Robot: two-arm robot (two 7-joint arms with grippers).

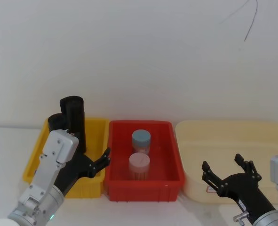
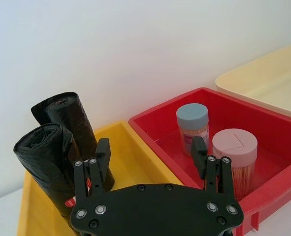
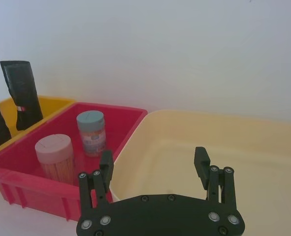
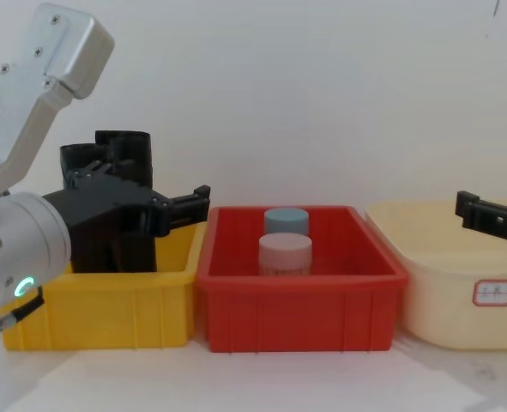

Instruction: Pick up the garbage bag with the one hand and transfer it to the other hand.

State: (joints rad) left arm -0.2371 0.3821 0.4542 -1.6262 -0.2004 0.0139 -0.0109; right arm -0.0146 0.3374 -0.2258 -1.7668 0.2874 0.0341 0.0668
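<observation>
Two black garbage bag rolls stand upright in the yellow bin (image 1: 95, 126). The taller roll (image 1: 74, 112) is at the back and the other roll (image 2: 43, 162) is just in front of it; both carry a small red label. My left gripper (image 2: 151, 147) hovers open over the yellow bin, just to the right of the rolls. One finger (image 2: 103, 153) is close beside the front roll, and nothing is held. My right gripper (image 1: 222, 163) is open and holds nothing above the cream tub (image 1: 251, 136).
Between the yellow bin and the tub stands a red bin (image 1: 167, 155). It holds a blue-capped jar (image 1: 141, 139) and a pink-capped jar (image 1: 139, 163). A white wall rises close behind the bins. The tub has a label (image 4: 493, 293) on its front.
</observation>
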